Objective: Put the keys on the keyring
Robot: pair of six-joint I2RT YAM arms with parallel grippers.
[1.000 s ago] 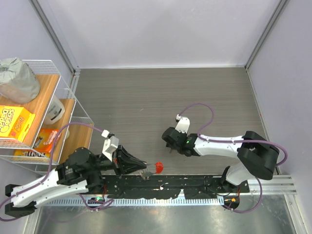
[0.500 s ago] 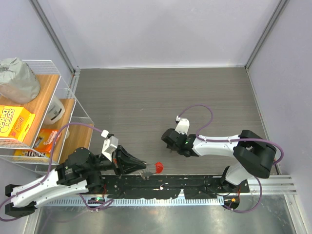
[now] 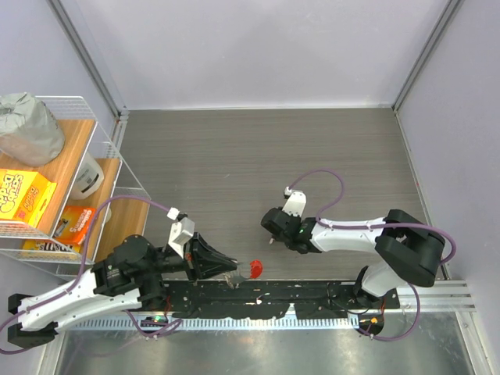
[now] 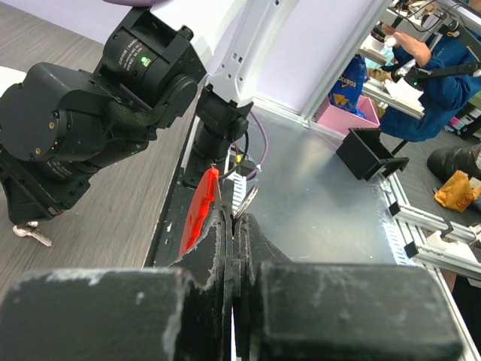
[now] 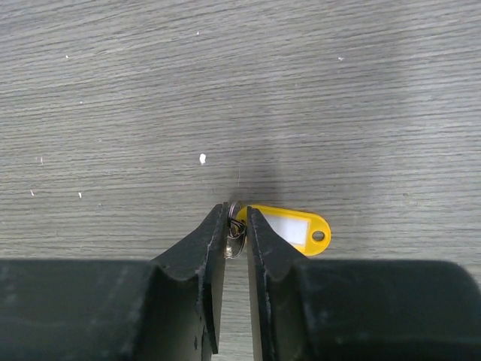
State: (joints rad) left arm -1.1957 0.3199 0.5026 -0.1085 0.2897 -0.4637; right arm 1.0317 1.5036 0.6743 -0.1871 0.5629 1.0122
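My left gripper [image 3: 225,266] is shut on the keyring's thin silvery ring [image 4: 246,201] and holds it over the black rail at the near edge. The curved red plastic piece [image 3: 255,268] sticks out past its fingertips and also shows in the left wrist view [image 4: 199,210]. My right gripper [image 3: 270,233] points down at the grey table, a little to the right of and beyond the keyring. In the right wrist view its jaws [image 5: 236,210] are closed on the small metal key [image 5: 235,229]. The key's yellow tag [image 5: 293,229] pokes out to the right. The key also shows in the left wrist view [image 4: 30,235].
A white wire rack [image 3: 117,168] stands at the left edge with a yellow box [image 3: 23,197], an orange packet [image 3: 72,223] and a grey bag [image 3: 27,129]. The black rail [image 3: 281,301] runs along the near edge. Purple cables loop above both arms.
Both arms have barely shifted. My left gripper has edged slightly right with the keyring. My right gripper has closed on the key over the same spot.
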